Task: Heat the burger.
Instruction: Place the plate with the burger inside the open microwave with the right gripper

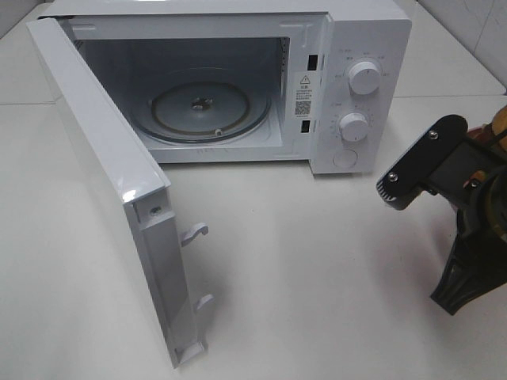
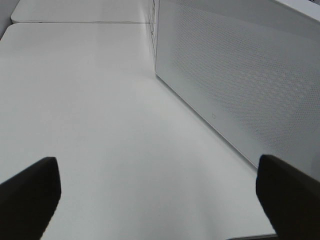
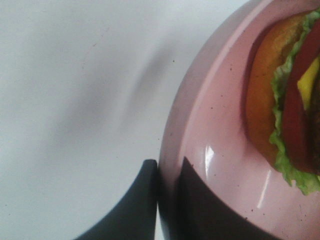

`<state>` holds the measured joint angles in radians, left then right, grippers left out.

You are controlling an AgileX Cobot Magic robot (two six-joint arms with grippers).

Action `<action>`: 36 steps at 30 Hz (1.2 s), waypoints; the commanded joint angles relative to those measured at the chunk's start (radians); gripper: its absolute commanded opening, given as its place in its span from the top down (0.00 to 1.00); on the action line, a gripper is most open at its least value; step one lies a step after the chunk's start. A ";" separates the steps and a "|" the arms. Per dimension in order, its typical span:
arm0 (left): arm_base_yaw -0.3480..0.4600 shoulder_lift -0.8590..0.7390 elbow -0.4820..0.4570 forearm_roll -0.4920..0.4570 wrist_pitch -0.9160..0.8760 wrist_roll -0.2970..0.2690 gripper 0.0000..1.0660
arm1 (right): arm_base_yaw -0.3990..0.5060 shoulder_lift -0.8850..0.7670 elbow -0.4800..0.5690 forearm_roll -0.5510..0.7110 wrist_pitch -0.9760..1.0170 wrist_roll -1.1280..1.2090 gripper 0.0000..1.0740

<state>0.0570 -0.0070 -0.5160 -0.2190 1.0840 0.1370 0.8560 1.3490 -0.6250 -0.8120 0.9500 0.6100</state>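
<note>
A white box-shaped microwave oven (image 1: 372, 39) stands at the far side of the smooth white bench (image 1: 317, 277). Its flat white door (image 1: 95, 158) is swung wide open toward the near left. Two hooked white plastic latches (image 1: 194, 232) stick out of the door's free edge. Inside the pale cavity lies a round, clear glass turntable (image 1: 202, 107) with a raised rim. The control panel on the right carries an upper round ribbed white knob (image 1: 364, 77), a lower round white knob (image 1: 354, 127) and a flat round white button (image 1: 345, 158) beneath them.

The right arm (image 1: 467, 222), made of matt black angular plates, comes in at the right edge of the bench, near and to the right of the oven. The right tool (image 3: 167, 172) is clamped on the rim of a glossy pink round plate (image 3: 215, 125), with one dark tapered finger under the rim and one on its upper face. On that plate, held at the right tool, sits the burger (image 3: 260, 100). It shows a smooth golden-brown bun, frilly green lettuce, a dark red tomato slice and a corner of yellow cheese.

The left tool (image 2: 157, 175) hangs over bare bench with its two blunt black fingers (image 2: 30, 195) spread far apart and nothing between them. Just to its right stands a grey panel of fine dotted mesh (image 2: 240, 85), upright on the bench.
</note>
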 commanded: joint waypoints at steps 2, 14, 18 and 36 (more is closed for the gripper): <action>0.000 -0.011 0.000 -0.003 -0.014 0.000 0.08 | 0.054 -0.012 -0.001 -0.037 0.034 -0.008 1.00; 0.000 -0.011 0.000 -0.003 -0.014 0.000 0.08 | 0.238 -0.012 -0.001 -0.037 0.028 -0.037 1.00; 0.000 -0.011 0.000 -0.003 -0.014 0.000 0.08 | 0.263 -0.012 -0.001 -0.037 0.018 -0.061 0.99; 0.000 -0.011 0.000 -0.003 -0.014 0.000 0.08 | 0.284 -0.010 -0.001 -0.044 -0.146 -0.378 0.99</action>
<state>0.0570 -0.0070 -0.5160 -0.2190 1.0840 0.1370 1.1390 1.3490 -0.6250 -0.7930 0.8100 0.2620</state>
